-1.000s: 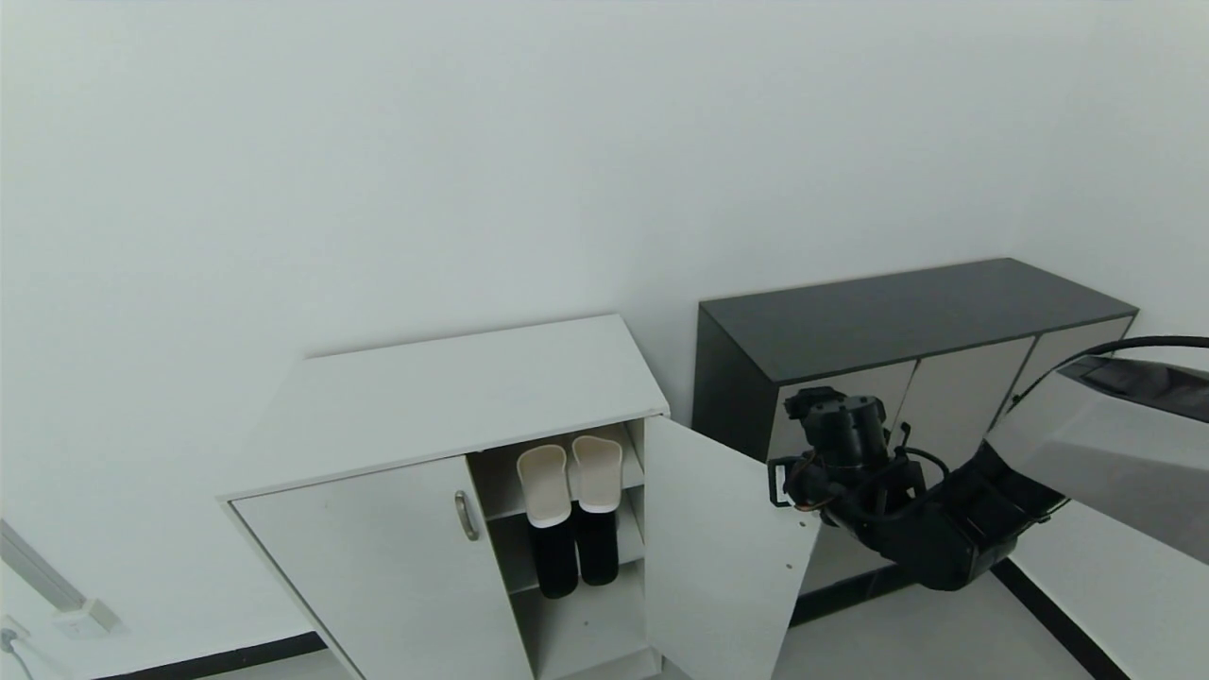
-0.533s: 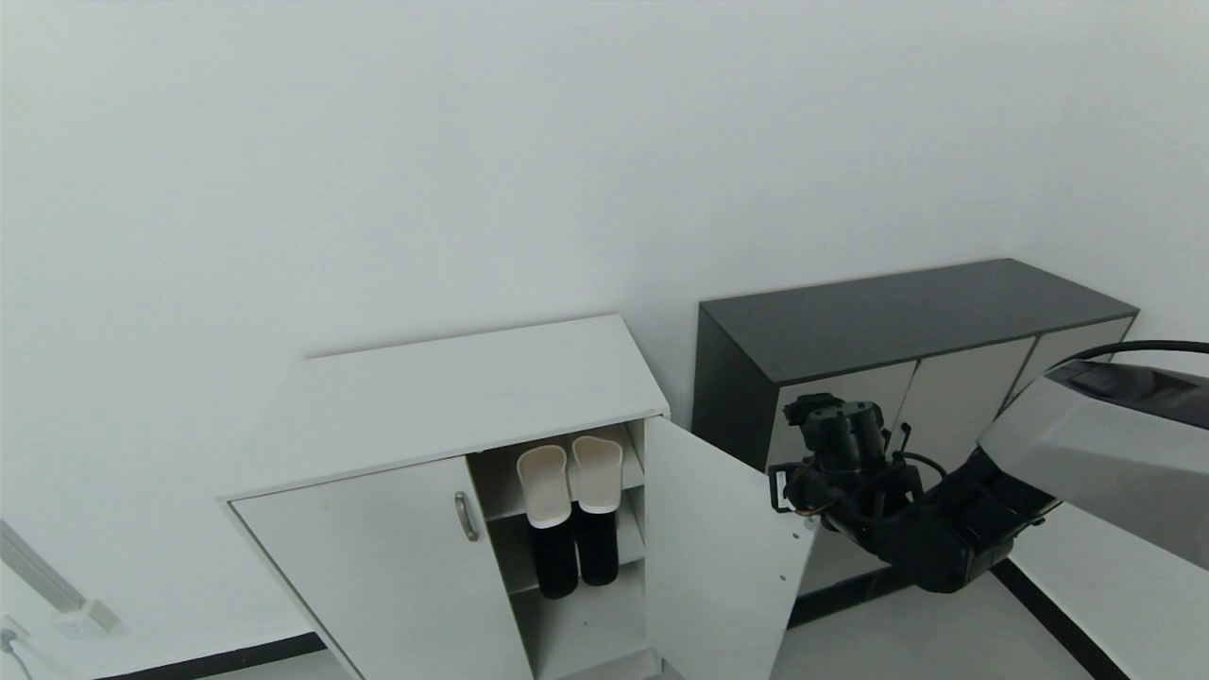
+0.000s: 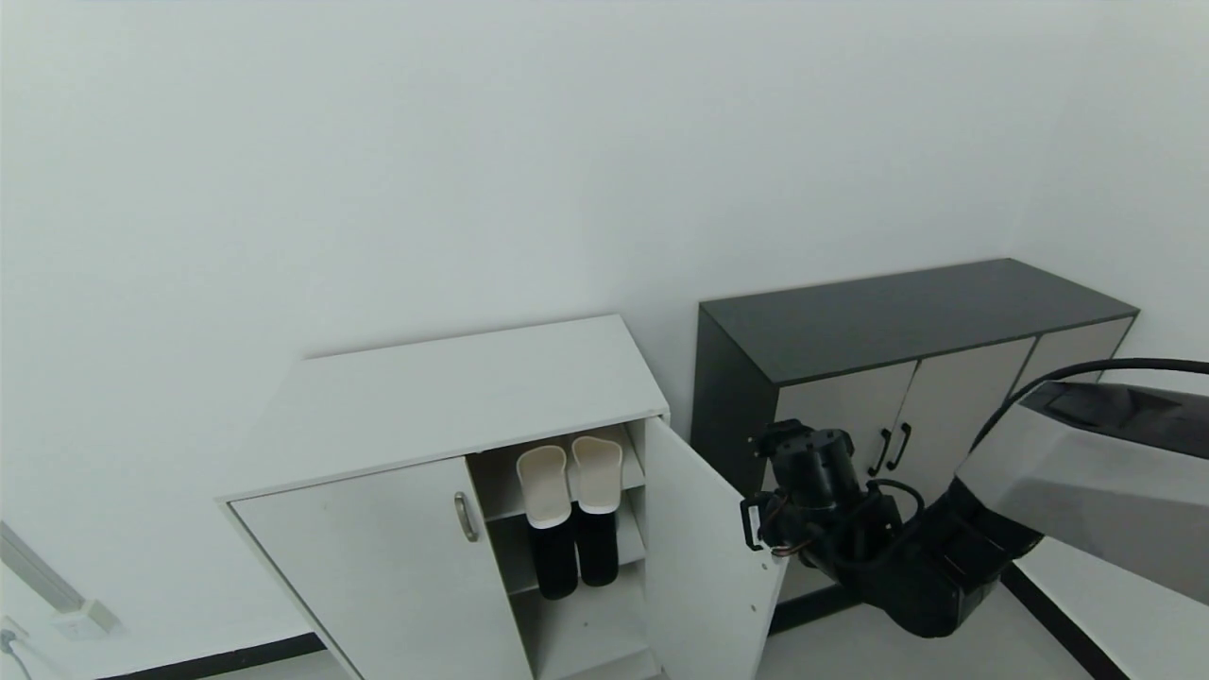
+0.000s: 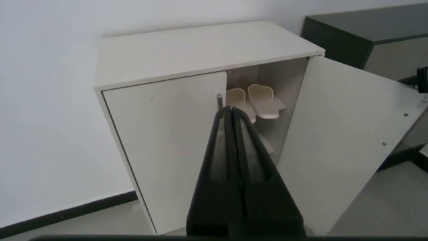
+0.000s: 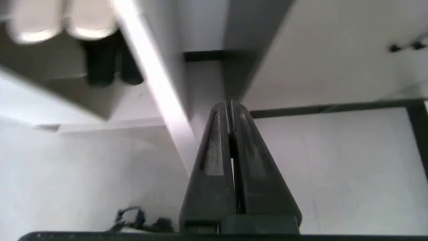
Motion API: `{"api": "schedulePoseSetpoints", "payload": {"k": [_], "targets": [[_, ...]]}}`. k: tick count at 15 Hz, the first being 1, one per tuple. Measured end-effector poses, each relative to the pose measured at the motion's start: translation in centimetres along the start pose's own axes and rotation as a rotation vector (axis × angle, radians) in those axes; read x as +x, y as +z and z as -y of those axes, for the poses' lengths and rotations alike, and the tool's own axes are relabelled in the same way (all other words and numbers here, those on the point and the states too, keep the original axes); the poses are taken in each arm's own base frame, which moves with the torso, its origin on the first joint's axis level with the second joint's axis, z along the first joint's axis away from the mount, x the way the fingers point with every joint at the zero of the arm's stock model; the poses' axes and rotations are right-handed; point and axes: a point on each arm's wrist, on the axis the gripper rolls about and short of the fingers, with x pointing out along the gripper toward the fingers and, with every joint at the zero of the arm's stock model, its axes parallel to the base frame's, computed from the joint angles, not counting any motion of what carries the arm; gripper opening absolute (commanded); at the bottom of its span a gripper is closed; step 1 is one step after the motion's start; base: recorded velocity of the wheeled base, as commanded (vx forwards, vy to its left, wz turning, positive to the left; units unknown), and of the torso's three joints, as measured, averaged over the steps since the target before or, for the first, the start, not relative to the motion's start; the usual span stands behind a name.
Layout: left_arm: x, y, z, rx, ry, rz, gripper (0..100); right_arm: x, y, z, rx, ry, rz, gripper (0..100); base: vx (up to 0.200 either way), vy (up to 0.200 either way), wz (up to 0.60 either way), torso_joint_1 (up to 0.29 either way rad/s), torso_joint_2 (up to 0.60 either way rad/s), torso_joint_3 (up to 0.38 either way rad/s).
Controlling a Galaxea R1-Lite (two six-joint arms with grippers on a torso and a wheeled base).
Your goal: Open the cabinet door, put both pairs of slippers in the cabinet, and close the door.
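Right gripper (image 5: 231, 107) clenched, empty, at 3 o'clock edge of cabinet door (image 3: 708, 557). My worry: white slippers (image 3: 570, 477) look to overhang shelf (image 3: 499, 513), so door jams on them, or gripper skids off edge.

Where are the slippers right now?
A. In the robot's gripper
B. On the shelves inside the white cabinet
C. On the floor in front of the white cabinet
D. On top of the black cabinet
B: the cream slippers lie on the upper shelf and the black slippers on the shelf below, both inside the white cabinet, whose right door stands open.
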Motion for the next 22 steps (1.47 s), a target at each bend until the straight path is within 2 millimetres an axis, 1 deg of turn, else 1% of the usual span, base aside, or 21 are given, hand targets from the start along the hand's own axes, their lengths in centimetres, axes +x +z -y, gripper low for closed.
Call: {"api": "schedulePoseSetpoints", "payload": {"k": [3,6,9,14,20,22], "targets": [[0.0,0.0,0.0,0.0,0.0,0.0,0,-2.4,0.2,-2.2,-0.005,0.07,0.024,0,0.0,0.0,0.0,0.0,0.0,0.0],[0.0,0.0,0.0,0.0,0.0,0.0,0,-3.9,0.8,-3.3,0.005,0.125,0.111,0,0.0,0.0,0.0,0.0,0.0,0.0],[0.0,0.0,0.0,0.0,0.0,0.0,0,-4.4,0.3,-3.1,-0.041,0.164,0.108,0,0.0,0.0,0.0,0.0,0.0,0.0],[0.0,0.0,0.0,0.0,0.0,0.0,0,-4.7,0.1,-3.1,-0.067,0.167,0.111,0,0.0,0.0,0.0,0.0,0.0,0.0],[0.0,0.0,0.0,0.0,-0.001,0.0,0,-5.1,-0.1,-3.6,-0.086,0.188,0.12,0,0.0,0.0,0.6,0.0,0.0,0.004],[0.0,0.0,0.0,0.0,0.0,0.0,0,-5.2,-0.2,-3.6,-0.082,0.218,0.128,0,0.0,0.0,0.0,0.0,0.0,0.0]]}}
